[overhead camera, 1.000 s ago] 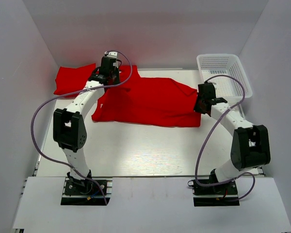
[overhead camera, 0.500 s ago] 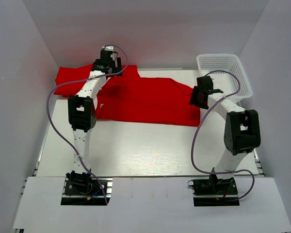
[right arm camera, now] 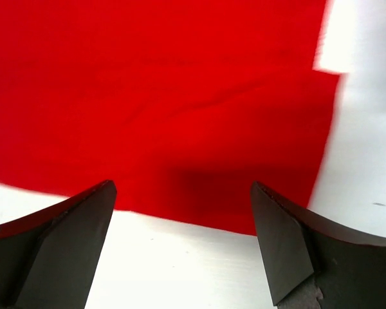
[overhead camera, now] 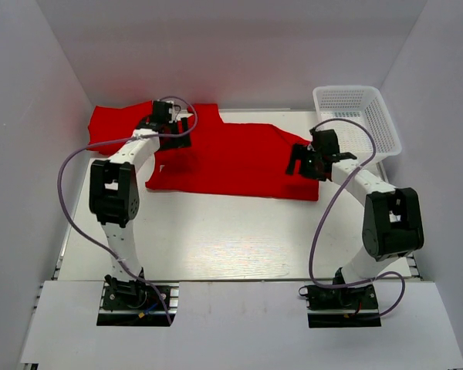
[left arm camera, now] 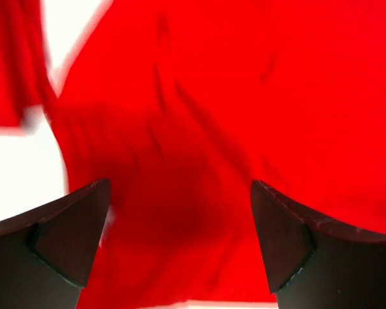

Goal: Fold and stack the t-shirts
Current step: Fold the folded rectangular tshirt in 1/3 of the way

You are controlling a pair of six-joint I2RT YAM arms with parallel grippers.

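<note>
Across the far half of the white table [overhead camera: 216, 239], a plain bright red short-sleeved fabric t-shirt [overhead camera: 231, 158] lies spread, ten to two o'clock. Left gripper [left arm camera: 180, 187] and right gripper [right arm camera: 181, 185] hover over its ends, jaws spread, empty. A neat fold likely needs matching pinches, lifted together.

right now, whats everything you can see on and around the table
spread t-shirt: one, red, flat mid-table
second t-shirt: one, red, far left corner, shape unclear
basket: one, white mesh, far right corner
table: one, white, under everything
cables: two, purple, one looping along each arm
left gripper: one, black, open, above the spread t-shirt's left end
right gripper: one, black, open, above the spread t-shirt's right end
</note>
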